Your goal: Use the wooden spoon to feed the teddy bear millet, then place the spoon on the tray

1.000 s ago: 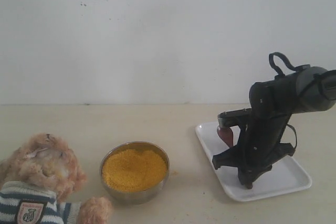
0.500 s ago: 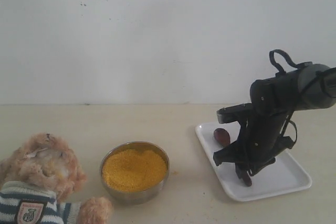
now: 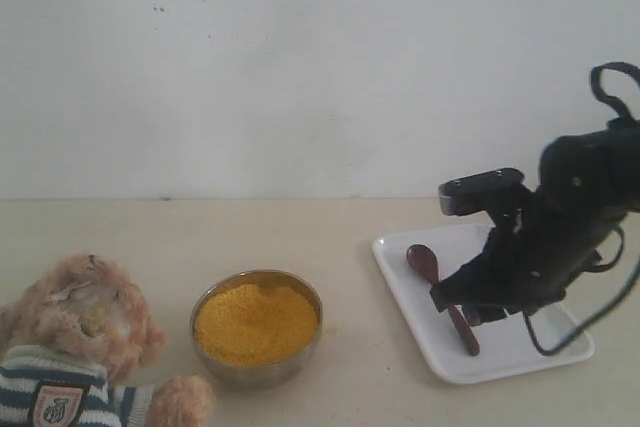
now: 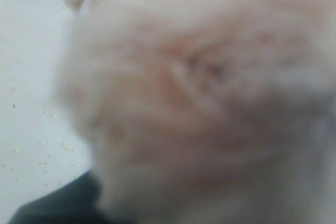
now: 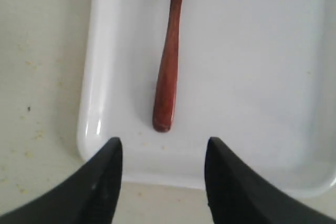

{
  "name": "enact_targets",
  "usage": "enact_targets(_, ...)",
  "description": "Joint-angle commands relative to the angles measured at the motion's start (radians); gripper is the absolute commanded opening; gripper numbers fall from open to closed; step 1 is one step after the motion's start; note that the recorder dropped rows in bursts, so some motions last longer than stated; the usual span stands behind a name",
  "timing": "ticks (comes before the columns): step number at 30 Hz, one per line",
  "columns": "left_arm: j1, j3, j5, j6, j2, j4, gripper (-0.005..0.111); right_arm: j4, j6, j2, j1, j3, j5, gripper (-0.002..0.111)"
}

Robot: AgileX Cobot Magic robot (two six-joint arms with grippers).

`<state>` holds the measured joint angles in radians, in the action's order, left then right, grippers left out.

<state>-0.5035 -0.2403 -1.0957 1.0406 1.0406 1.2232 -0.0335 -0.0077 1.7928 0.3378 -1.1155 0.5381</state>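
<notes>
Right gripper (image 5: 163, 141) stands released, spoon (image 5: 169, 61) just ahead on tray (image 5: 252, 77); lift straight away, don't nudge it.

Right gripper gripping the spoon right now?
No, the wooden spoon lies flat on the tray, apart from the right gripper's open jaws.

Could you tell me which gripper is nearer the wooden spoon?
Right. The right gripper hangs open just beyond the wooden spoon handle; the left gripper is by the teddy bear.
</notes>
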Motion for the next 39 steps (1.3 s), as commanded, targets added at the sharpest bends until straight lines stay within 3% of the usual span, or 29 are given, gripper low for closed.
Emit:
enact_targets(1, -0.002, 0.001, -0.023, 0.008, -0.007, 0.022, 0.004, 0.034, -0.013, -0.224, -0.006, 0.245, -0.165, 0.036)
enact_targets(6, -0.002, 0.001, -0.023, 0.008, -0.007, 0.022, 0.004, 0.068, -0.013, -0.547, -0.006, 0.499, -0.261, 0.002)
enact_targets(7, -0.002, 0.001, -0.023, 0.008, -0.007, 0.022, 0.004, 0.073, -0.013, -0.6, -0.006, 0.527, -0.261, 0.0)
enact_targets(13, -0.002, 0.001, -0.023, 0.008, -0.007, 0.022, 0.004, 0.089, 0.028, -0.984, -0.006, 0.644, -0.195, 0.0)
enact_targets(23, -0.002, 0.001, -0.023, 0.008, -0.007, 0.022, 0.004, 0.118, 0.043, -1.435, -0.006, 0.651, 0.055, 0.0)
enact_targets(31, -0.002, 0.001, -0.023, 0.008, -0.007, 0.022, 0.004, 0.118, 0.043, -1.59, -0.006, 0.651, 0.057, 0.0)
enact_targets(39, -0.002, 0.001, -0.023, 0.008, -0.007, 0.022, 0.004, 0.118, 0.043, -1.6, -0.006, 0.651, 0.057, 0.0)
